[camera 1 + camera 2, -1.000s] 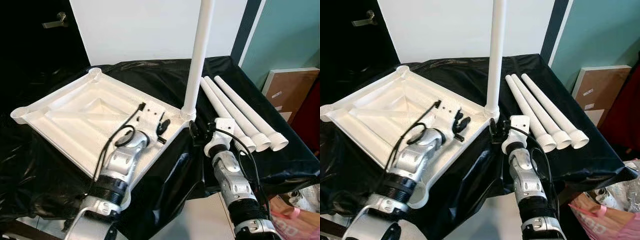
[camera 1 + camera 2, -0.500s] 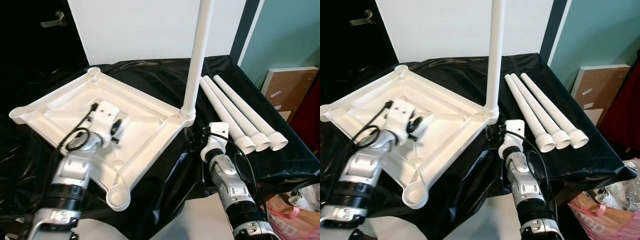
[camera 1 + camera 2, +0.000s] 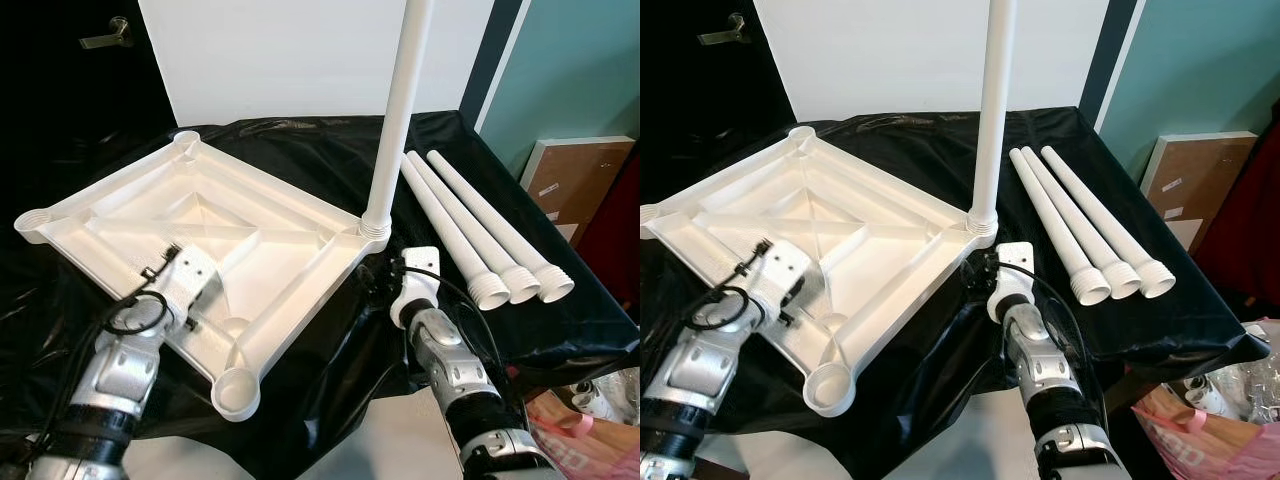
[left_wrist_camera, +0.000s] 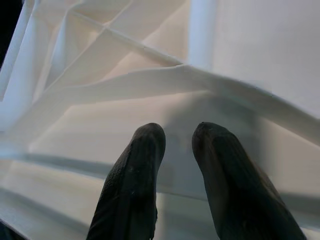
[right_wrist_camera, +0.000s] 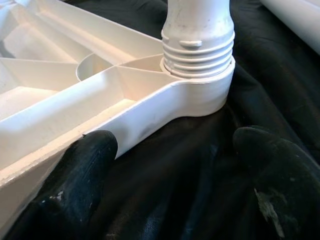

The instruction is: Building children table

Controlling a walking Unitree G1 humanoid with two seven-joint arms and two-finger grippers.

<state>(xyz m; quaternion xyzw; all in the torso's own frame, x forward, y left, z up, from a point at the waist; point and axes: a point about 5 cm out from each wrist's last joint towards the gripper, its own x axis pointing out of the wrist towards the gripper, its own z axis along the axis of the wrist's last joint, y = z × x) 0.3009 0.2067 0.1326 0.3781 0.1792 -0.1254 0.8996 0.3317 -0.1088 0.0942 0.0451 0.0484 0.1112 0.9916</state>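
Upside down on a table draped in black plastic sheeting (image 3: 300,150): a white square plastic tabletop (image 3: 250,215) with ribbed underside and round sockets at its corners, lying flat, the cloth reaching out past the near-left edge. Screwed upright into the right corner socket: one long white plastic tube leg (image 3: 400,110), threaded collar seated at the base (image 5: 198,37). Lying side by side to the right, on the sheeting, well apart from the tabletop: three more white tube legs (image 3: 470,235) with threaded ends pointing near. Left gripper (image 4: 176,145) poised over the ribbed underside near the tabletop's near-left edge, fingers (image 4: 140,165) almost together with a narrow gap, clasping nothing. Right gripper (image 5: 175,165) low over the black sheeting just near of the fitted leg's corner, fingers (image 5: 80,170) spread wide, released, one fingertip just beside the tabletop's rim. Beyond the table: a white wall panel (image 3: 290,55), a teal wall (image 3: 580,70), and a brown board (image 3: 575,180) leaning at far right.
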